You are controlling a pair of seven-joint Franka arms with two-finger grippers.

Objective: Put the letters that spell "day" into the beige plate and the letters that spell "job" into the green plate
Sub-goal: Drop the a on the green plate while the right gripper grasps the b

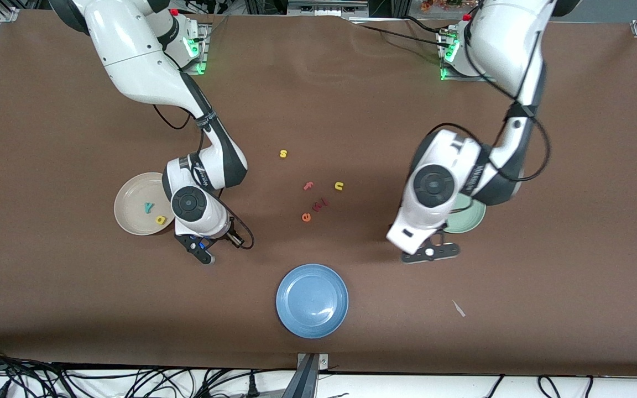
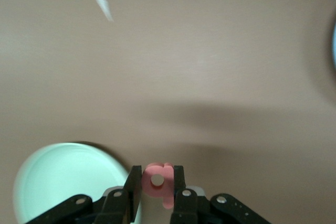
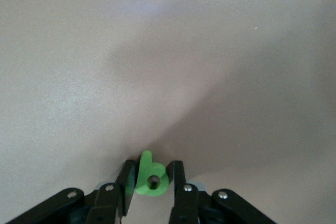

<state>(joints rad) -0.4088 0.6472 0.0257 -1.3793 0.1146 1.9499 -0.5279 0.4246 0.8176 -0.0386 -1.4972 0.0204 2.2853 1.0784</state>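
Middle of the table was mostly bare cloth, only a loose bunch of small letters sat there. The blue plate took up the spot nearest the camera. The right arm hung over the beige plate's edge, and the left arm covered most of the green plate.

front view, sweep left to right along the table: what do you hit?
beige plate → teal y → yellow a → right gripper → yellow s → blue plate → yellow u → left gripper → green plate
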